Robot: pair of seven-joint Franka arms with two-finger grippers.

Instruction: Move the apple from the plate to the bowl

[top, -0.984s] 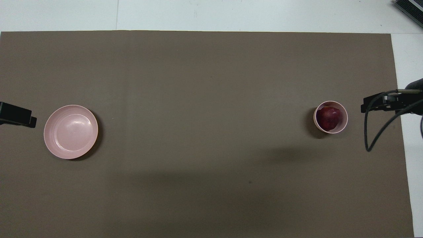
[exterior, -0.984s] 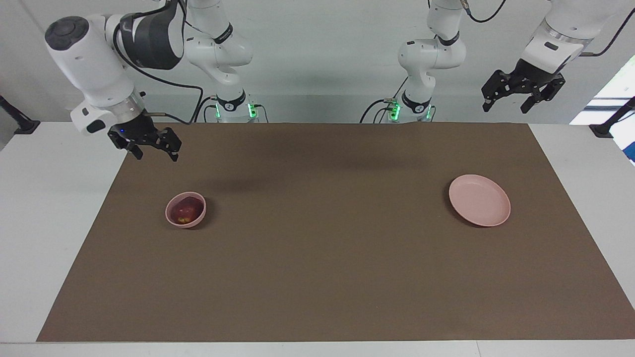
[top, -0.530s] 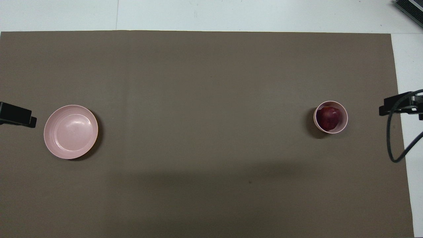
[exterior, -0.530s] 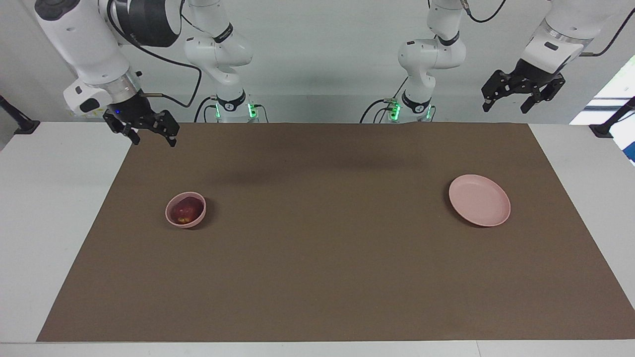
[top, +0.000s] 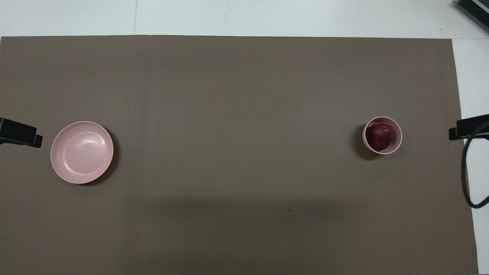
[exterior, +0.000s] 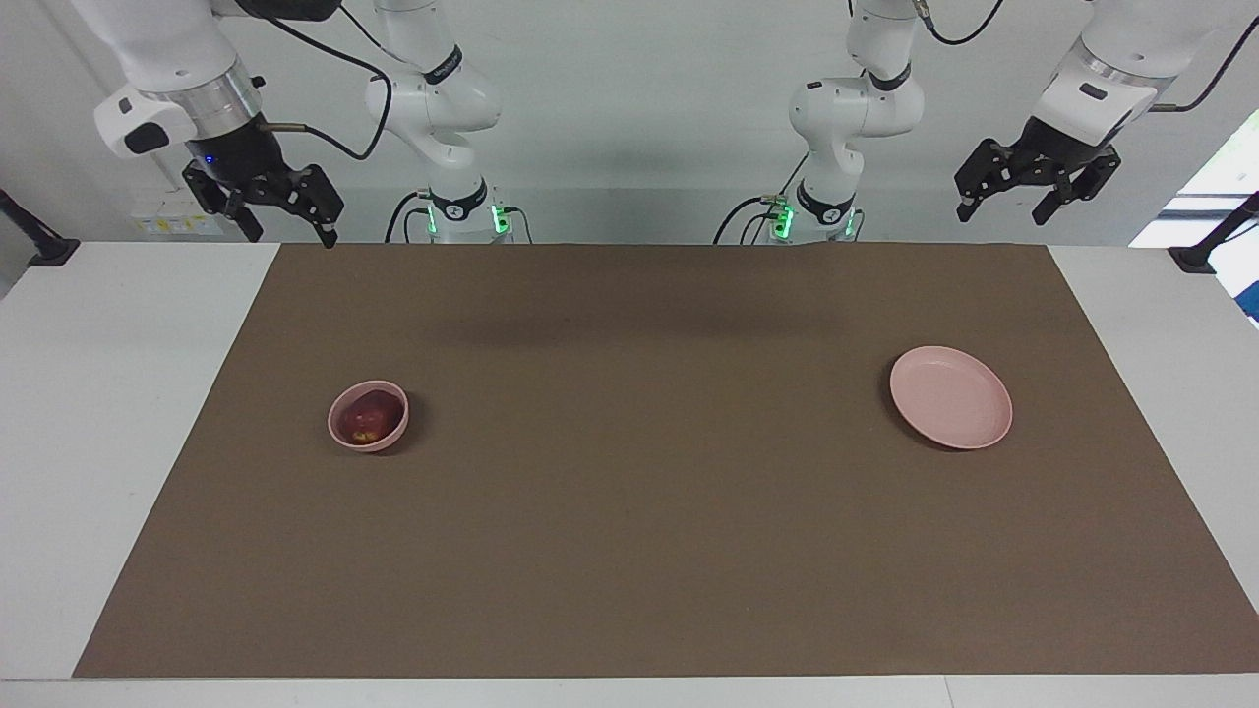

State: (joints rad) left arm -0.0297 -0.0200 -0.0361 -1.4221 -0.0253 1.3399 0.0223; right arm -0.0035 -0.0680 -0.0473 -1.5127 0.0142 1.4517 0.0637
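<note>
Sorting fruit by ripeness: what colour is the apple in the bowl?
Dark red with a yellowish patch; the apple shows best in the overhead view.

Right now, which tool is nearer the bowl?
Right. The right tool hangs raised at the bowl's end of the table; the left tool waits raised at the plate's end.

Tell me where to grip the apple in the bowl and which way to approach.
Grip the apple across its exposed upper half, coming straight down. It sits low inside the bowl, whose wall rings it closely, so a side approach looks blocked and the fingers likely need to slip between fruit and wall.
</note>
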